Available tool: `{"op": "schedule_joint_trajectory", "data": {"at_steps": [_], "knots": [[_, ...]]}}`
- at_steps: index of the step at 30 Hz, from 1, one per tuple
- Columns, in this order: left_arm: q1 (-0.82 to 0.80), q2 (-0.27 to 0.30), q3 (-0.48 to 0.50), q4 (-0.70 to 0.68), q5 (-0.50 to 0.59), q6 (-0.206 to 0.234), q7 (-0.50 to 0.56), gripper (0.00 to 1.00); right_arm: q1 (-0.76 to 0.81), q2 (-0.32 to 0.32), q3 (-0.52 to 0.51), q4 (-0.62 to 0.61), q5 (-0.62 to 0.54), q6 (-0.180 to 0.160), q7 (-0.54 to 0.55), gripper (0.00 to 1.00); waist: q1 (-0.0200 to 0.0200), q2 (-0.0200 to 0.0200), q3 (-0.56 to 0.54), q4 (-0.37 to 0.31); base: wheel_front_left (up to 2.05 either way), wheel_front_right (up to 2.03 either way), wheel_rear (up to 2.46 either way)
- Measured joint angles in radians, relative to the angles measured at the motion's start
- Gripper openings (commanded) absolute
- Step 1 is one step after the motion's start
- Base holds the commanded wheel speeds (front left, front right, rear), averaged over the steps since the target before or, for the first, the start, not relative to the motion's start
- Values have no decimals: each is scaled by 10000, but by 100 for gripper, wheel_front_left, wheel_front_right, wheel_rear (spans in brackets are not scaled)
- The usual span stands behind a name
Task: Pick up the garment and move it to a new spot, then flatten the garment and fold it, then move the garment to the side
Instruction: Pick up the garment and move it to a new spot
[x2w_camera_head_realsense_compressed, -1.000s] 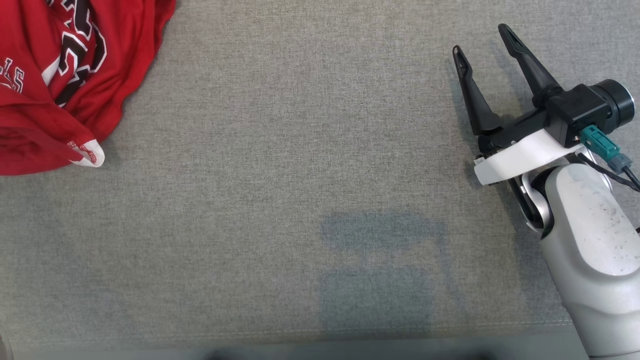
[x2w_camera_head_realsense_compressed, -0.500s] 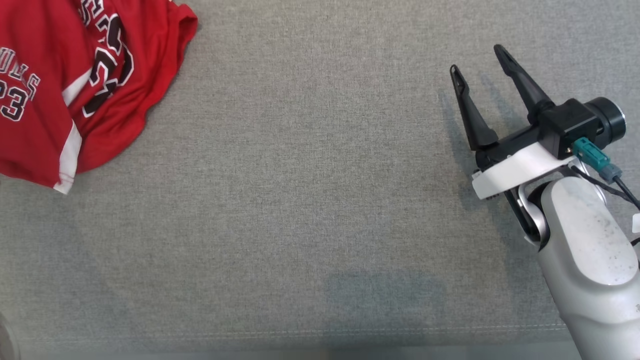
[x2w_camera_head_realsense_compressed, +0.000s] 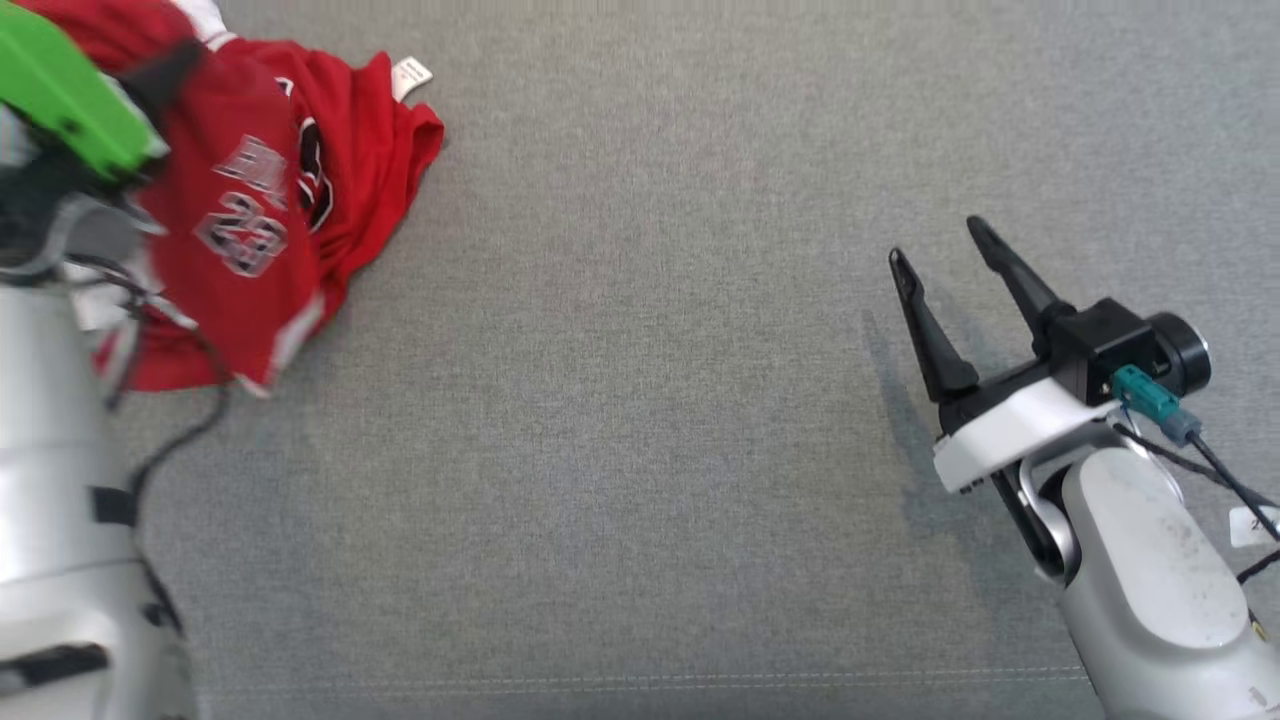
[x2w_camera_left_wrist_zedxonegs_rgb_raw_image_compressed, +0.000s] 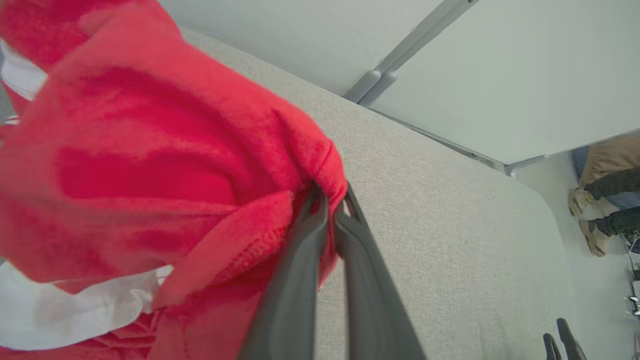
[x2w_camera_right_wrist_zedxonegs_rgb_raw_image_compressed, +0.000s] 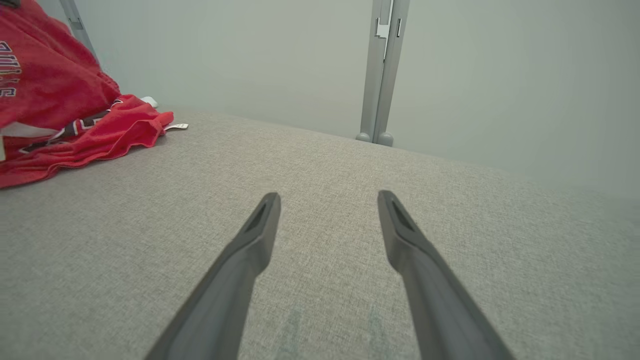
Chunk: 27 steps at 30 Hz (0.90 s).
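1. Head view looks steeply down on the table (x2w_camera_head_realsense_compressed: 640, 450) from above its near edge.
2. Left wrist view looks along the left gripper (x2w_camera_left_wrist_zedxonegs_rgb_raw_image_compressed: 331, 200), very close to the garment (x2w_camera_left_wrist_zedxonegs_rgb_raw_image_compressed: 150, 150), toward the far wall (x2w_camera_left_wrist_zedxonegs_rgb_raw_image_compressed: 500, 75).
3. Right wrist view looks low across the table, along the right gripper (x2w_camera_right_wrist_zedxonegs_rgb_raw_image_compressed: 327, 195), to that wall.
4. All share table and garment; head and left wrist views also show the right gripper.

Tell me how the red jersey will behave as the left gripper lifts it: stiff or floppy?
Probably floppy: the red jersey bunches and drapes in folds from the pinch of the left gripper. Likely light, since a thin fold between shut fingers holds it. Its loose end on the grey surface may drag and swing.
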<state>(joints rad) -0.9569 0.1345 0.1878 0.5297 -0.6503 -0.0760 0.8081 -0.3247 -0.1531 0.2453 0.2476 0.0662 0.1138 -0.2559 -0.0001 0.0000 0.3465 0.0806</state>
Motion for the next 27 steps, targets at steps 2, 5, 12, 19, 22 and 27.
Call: {"op": "schedule_joint_trajectory", "data": {"at_steps": [2,5,12,19,22,27], "knots": [[379,-512,-117,-77,-272,-136,-10,0,240,42,-17,38,52,0,0,100,0,0,-262,-20,0,0,0],[932,-1360,-476,-295,-554,-251,-23,0,506,153,-8,63,56,0,0,100,0,0,-646,-76,0,0,0],[2147,-1615,-1875,-984,-1089,-382,8,0,931,364,211,77,56,0,0,100,0,0,-1301,-482,0,0,0],[3213,-1143,-4002,-1590,-2865,-384,-205,0,1156,600,497,73,132,2,0,100,0,0,-1550,-1303,0,0,0],[3508,-1145,-5237,-1985,-3668,-382,-418,0,1230,602,514,65,132,2,0,100,0,0,-1597,-1705,0,0,0],[3672,-1101,-6650,-2591,-3996,25,-1089,0,1275,662,610,-36,132,2,0,100,0,0,-1615,-2393,0,0,0]]}}
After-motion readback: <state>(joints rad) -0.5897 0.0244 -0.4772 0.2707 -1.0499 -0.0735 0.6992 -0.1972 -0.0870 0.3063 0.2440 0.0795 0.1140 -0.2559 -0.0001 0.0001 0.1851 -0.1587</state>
